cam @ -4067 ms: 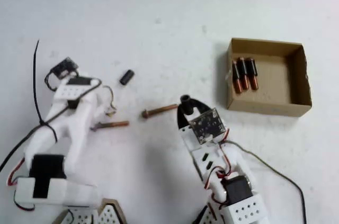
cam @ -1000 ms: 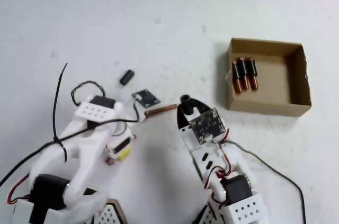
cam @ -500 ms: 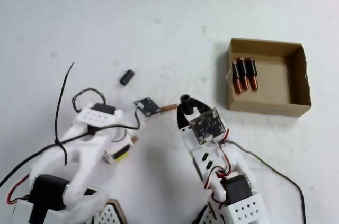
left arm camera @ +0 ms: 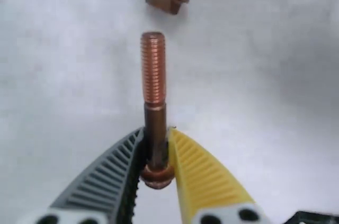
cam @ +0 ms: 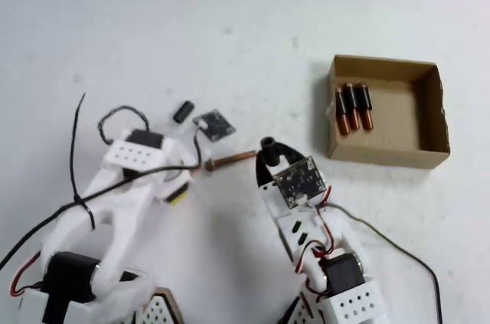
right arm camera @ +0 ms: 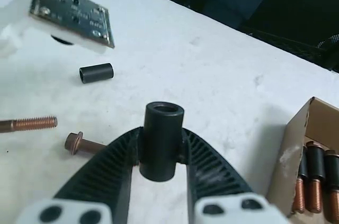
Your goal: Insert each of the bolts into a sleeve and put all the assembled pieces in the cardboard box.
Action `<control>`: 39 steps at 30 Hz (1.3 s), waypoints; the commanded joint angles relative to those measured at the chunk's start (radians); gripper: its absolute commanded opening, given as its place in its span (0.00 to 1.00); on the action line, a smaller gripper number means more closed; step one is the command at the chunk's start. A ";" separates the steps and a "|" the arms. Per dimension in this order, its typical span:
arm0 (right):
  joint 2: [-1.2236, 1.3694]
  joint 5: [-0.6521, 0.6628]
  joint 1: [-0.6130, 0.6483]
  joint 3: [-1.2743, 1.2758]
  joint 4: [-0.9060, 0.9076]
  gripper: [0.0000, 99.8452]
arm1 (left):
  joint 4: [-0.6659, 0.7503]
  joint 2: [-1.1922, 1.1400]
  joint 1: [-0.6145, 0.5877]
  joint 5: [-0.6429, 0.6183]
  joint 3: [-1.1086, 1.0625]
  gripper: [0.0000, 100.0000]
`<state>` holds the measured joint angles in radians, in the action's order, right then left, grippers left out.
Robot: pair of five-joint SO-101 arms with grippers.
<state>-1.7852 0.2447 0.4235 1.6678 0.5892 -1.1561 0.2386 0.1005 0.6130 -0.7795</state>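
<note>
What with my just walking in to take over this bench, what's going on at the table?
Two robot arms are partway through pairing bolts with sleeves. The left gripper clamps a copper bolt near its head, threaded end pointing outward. The right gripper holds a black sleeve upright, open end up. A second bolt and a spare sleeve lie loose on the table. Three assembled pieces already lie in the cardboard box.

White table point(cam: 253, 40): cardboard box point(cam: 383, 155), loose sleeve point(cam: 182, 112), bolt point(cam: 233, 158).
</note>
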 commanded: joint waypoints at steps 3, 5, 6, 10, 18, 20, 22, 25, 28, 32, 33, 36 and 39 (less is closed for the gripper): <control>-0.008 -0.005 -0.008 0.023 0.001 0.02 | -0.011 0.027 -0.077 0.216 0.068 0.02; -0.008 -0.005 -0.007 0.023 0.001 0.02 | -0.003 0.027 -0.102 0.249 0.069 0.02; -0.008 -0.005 -0.007 0.023 0.001 0.02 | 0.009 0.027 -0.111 0.265 0.069 0.02; -0.008 -0.005 -0.007 0.023 0.001 0.02 | 0.063 -0.012 -0.142 0.313 0.069 0.02; -0.008 -0.005 -0.007 0.023 0.001 0.02 | 0.080 -0.311 -0.148 0.377 0.238 0.02; -0.008 -0.005 -0.008 0.023 0.001 0.02 | 0.080 -0.344 -0.148 0.405 0.265 0.02; -0.008 -0.005 -0.008 0.023 0.001 0.02 | 0.086 -0.358 -0.148 0.410 0.276 0.02; -0.008 -0.005 -0.008 0.023 0.001 0.02 | 0.087 -0.363 -0.150 0.446 0.278 0.02; -0.008 -0.005 -0.008 0.023 0.001 0.02 | 0.087 -0.364 -0.150 0.532 0.278 0.02; -0.008 -0.005 -0.007 0.023 0.001 0.02 | 0.095 -0.366 -0.159 0.603 0.278 0.02; -0.008 -0.005 -0.007 0.023 0.001 0.02 | 0.106 -0.366 -0.159 0.623 0.269 0.02; -0.008 -0.005 -0.007 0.023 0.001 0.02 | 0.121 -0.367 -0.160 0.680 0.247 0.03; -0.008 -0.005 -0.007 0.023 0.001 0.02 | 0.150 -0.367 -0.171 0.704 0.238 0.03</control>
<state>-1.7852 0.2447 0.4235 1.6817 0.5892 -1.0518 -0.1281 -0.0499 1.2866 -0.5478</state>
